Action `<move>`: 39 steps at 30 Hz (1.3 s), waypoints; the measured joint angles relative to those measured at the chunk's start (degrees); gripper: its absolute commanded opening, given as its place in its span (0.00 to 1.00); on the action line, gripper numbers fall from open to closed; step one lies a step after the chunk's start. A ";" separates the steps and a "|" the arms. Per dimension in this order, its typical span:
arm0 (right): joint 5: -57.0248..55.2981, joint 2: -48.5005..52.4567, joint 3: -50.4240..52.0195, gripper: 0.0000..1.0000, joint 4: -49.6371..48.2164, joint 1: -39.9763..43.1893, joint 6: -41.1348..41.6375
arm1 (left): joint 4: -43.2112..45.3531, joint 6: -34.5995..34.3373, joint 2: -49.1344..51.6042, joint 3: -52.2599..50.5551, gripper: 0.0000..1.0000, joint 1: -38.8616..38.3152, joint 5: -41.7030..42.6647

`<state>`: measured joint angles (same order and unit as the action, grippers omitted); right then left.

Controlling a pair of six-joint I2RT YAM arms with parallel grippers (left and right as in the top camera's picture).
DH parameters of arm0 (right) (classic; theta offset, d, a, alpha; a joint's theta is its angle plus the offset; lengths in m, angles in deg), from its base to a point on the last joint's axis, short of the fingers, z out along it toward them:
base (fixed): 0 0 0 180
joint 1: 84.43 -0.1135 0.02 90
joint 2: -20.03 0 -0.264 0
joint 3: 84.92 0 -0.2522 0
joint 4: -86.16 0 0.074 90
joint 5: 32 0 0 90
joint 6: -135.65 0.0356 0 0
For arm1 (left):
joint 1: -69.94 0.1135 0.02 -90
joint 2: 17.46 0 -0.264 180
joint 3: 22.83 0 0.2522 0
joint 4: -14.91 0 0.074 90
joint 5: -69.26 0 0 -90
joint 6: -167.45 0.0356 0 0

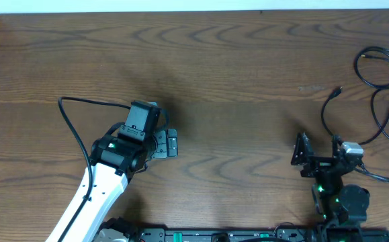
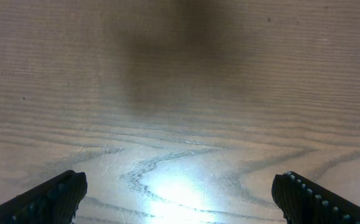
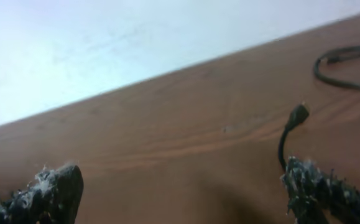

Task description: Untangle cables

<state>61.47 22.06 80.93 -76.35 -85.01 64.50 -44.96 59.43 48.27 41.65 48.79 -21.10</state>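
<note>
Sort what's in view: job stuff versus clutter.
Job: thin black cables, at the right edge; plug end by the open right gripper; open left gripper over bare wood.
Just there: left arm's own thick lead; wooden table.

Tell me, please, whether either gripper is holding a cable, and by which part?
Nothing is held. The left gripper and the right gripper both stand open and empty; the cables lie on the table.
</note>
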 measured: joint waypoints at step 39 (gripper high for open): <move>4.50 -1.20 0.00 0.99 -0.33 0.00 -23.08 | 0.00 0.00 0.00 0.00 1.00 0.00 0.00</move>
<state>65.97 20.85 80.93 -76.68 -85.01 41.42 -44.96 59.43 48.27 41.65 48.79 -21.10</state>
